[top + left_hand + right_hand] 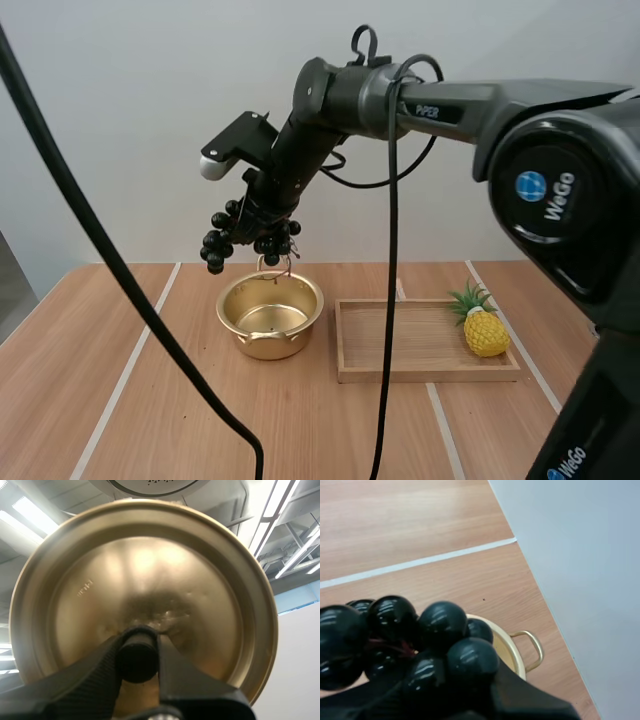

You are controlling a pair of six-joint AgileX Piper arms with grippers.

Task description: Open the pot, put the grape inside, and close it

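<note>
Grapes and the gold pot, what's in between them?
Nothing: the high view shows bare air between the bunch of dark grapes and the open golden metal pot below.

table point(80, 350): wood, pale stripes | pot point(250, 338): lidless, stands mid-table | tray point(430, 345): flat, just right of pot, apart

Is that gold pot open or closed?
Open: the pot shows its bare inside, and the left claw pinches the lid by its knob; the right claw holds grapes over it.
</note>
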